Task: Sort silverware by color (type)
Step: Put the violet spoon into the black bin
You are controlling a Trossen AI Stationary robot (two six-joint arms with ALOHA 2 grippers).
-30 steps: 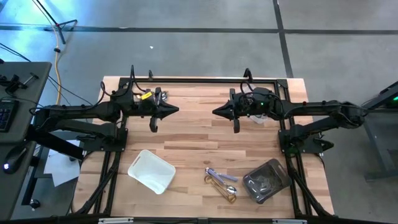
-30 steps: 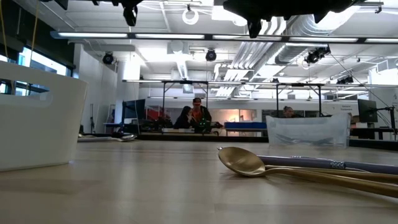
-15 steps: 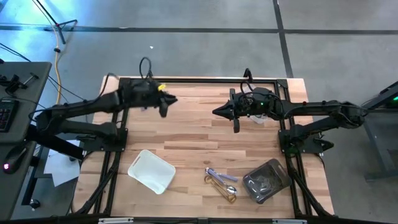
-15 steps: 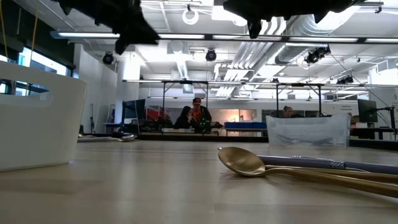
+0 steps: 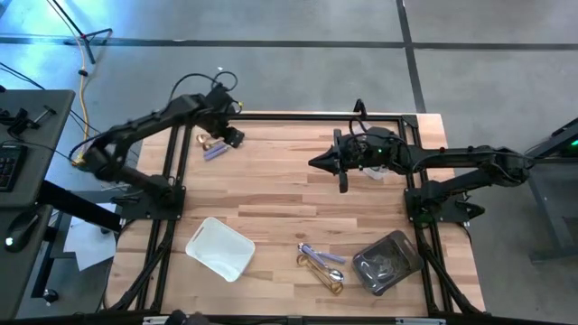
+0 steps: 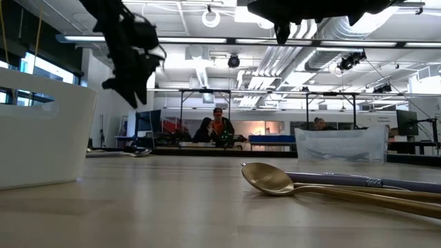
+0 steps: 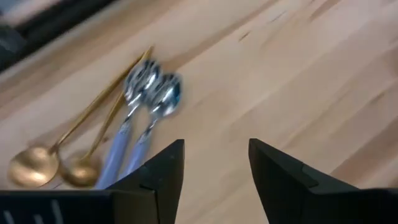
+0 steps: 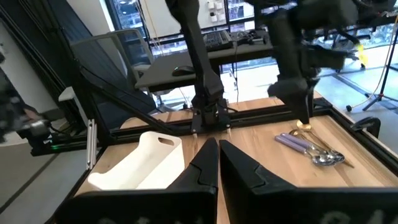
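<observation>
So there's a little bunch of silverware [image 7: 106, 140] lying on the counter [image 5: 289, 194] near its far left corner: two gold spoons [image 7: 37, 167] and two silver utensils with pale lilac handles [image 7: 134, 134], all touching. The left gripper [image 7: 214, 165] hangs just above and beside them, fingers apart, nothing between them, with the left arm [image 5: 144, 126] arched up and bent sharply down. A second heap of spoons [image 5: 321, 264] sits at the near edge, between a white tray [image 5: 219, 248] and a clear tray [image 5: 386, 262]. The right gripper [image 8: 217, 160] hovers mid-counter on an outstretched arm, fingers pressed together, holding nothing.
</observation>
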